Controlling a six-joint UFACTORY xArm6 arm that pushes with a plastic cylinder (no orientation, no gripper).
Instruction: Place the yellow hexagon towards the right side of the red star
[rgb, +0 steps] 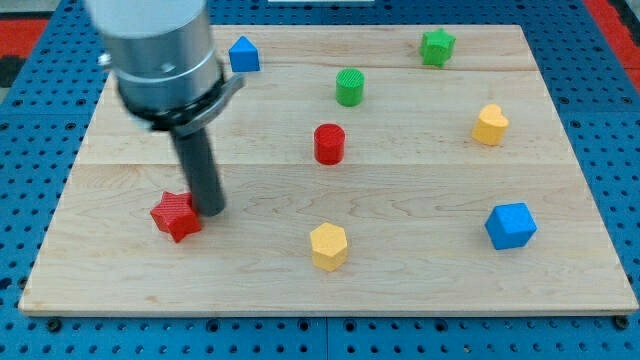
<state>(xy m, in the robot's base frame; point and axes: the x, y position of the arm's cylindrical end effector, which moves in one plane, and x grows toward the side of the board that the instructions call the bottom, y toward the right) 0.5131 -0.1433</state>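
Note:
The yellow hexagon sits on the wooden board low in the middle of the view. The red star lies at the lower left, well to the left of the hexagon. My tip is at the red star's upper right edge, touching or nearly touching it. The rod rises from there to the arm's grey body at the view's top left.
A red cylinder stands mid-board and a green cylinder above it. A blue pentagon-like block and a green star are near the top edge. A yellow heart-like block and a blue cube are at the right.

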